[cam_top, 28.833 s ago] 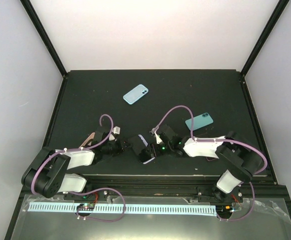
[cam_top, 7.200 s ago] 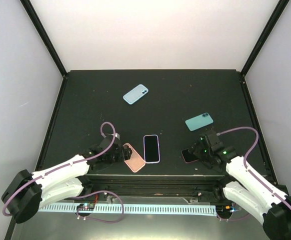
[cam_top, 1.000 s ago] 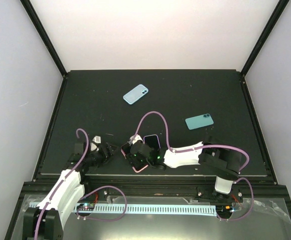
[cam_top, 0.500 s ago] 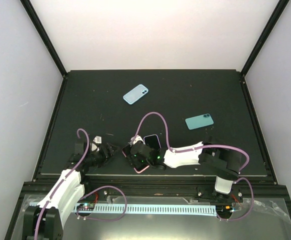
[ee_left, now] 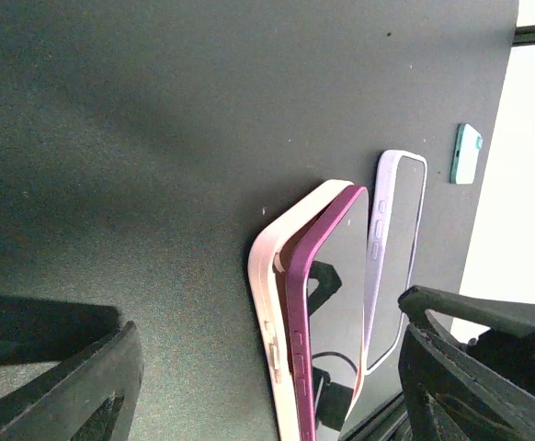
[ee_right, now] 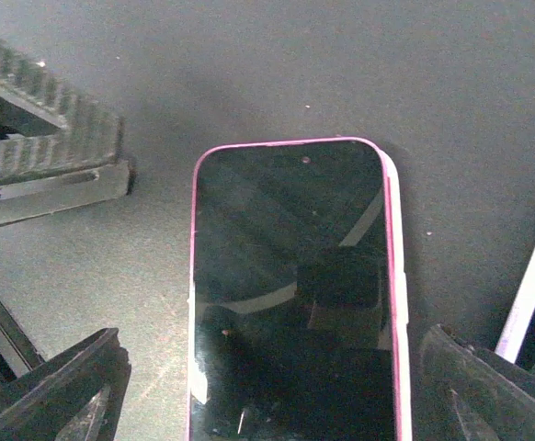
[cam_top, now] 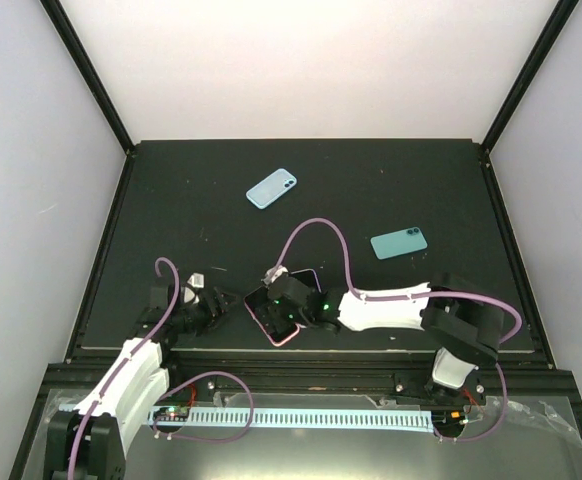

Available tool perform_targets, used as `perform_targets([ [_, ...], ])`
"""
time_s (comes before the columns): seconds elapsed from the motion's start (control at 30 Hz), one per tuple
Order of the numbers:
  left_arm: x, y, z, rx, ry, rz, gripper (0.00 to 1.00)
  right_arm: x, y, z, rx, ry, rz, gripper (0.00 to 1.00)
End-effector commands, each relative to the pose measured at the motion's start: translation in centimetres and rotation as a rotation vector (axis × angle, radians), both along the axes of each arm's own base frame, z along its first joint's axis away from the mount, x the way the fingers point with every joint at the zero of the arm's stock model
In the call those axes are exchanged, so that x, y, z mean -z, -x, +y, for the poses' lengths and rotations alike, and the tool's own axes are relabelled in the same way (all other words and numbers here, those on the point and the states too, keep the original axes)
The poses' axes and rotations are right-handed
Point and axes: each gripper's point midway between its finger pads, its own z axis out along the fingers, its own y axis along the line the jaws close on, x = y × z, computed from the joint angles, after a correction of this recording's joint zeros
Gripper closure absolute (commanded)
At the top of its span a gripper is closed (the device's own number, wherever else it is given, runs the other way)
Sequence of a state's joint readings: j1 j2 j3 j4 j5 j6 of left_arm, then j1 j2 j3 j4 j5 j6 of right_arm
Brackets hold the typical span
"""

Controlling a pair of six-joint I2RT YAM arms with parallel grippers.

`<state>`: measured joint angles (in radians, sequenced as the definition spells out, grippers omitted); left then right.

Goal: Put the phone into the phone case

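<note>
A magenta phone [cam_top: 269, 312] lies screen up on the pale pink phone case [cam_top: 282, 339] near the table's front edge. In the left wrist view the phone [ee_left: 334, 303] sits tilted in the case [ee_left: 269, 266], its near long edge raised above the case wall. My right gripper [cam_top: 283, 300] hovers over the phone's right end, open, its fingers clear of both sides of the phone [ee_right: 290, 276]; a strip of the case [ee_right: 397, 303] shows along one edge. My left gripper [cam_top: 214, 306] stands open just left of the case, touching nothing.
A lavender phone [cam_top: 309, 277] lies right beside the case, partly under the right arm. A light blue phone [cam_top: 271, 188] lies at the back centre and a teal one [cam_top: 399, 243] to the right. The table's front edge runs just below the case.
My right gripper has risen over the phone and opened wider, uncovering more of the screen. The left gripper has moved left and opened.
</note>
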<state>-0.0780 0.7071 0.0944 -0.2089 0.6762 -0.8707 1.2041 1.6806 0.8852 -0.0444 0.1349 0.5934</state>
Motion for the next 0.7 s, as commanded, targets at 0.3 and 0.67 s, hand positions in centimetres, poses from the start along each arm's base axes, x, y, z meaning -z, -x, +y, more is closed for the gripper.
perform_targets([
  [0.3,0.1,0.9,-0.6,0.074,-0.037,0.011,0.26,-1.2,-2.0,-0.8,0.049,-0.071,0.122,0.30],
  [0.67,0.4,1.1,-1.7,0.101,-0.019,0.022,0.38,1.5,-3.6,-0.6,0.057,-0.004,0.144,0.39],
])
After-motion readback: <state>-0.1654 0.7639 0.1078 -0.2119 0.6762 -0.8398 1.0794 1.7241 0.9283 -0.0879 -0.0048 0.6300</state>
